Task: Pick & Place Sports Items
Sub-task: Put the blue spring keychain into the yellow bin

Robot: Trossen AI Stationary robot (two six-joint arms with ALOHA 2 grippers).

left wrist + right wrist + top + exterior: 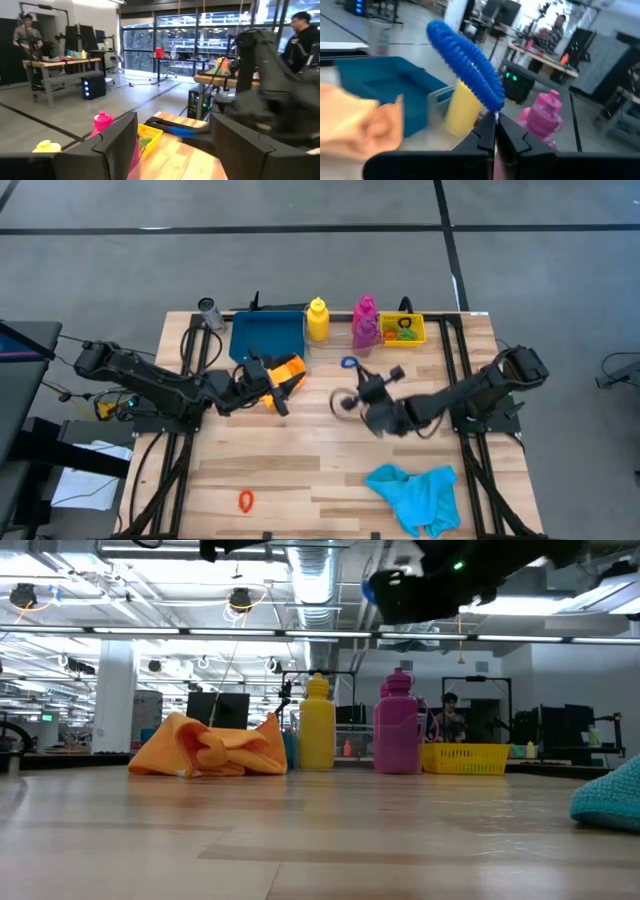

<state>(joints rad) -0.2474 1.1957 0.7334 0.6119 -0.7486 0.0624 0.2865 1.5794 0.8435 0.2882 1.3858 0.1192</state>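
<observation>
My right gripper [495,117] is shut on a blue ribbed elastic ring [465,62], which it holds above the middle of the table [348,363]. My left gripper [172,145] is open with nothing between its fingers. It hangs over the orange cloth [288,370], which lies crumpled on the table [210,748] in front of the blue tray [267,337]. A yellow bottle [317,320] and a magenta bottle [365,320] stand upright at the far edge. A cyan cloth [415,492] lies heaped at the near right. An orange ring [246,500] lies flat at the near left. My right gripper pinches one spot of the blue ring's band [495,106] between its two fingertips. The fingers are about level and point toward the far edge and the bottles. The rest of the ring sticks out beyond the fingertips, clear of the table.
A small yellow bin [403,330] with rings in it stands right of the magenta bottle. The arm frames run along both sides of the table. Bare wood lies in the near middle [300,470]. People stand at benches in the room beyond.
</observation>
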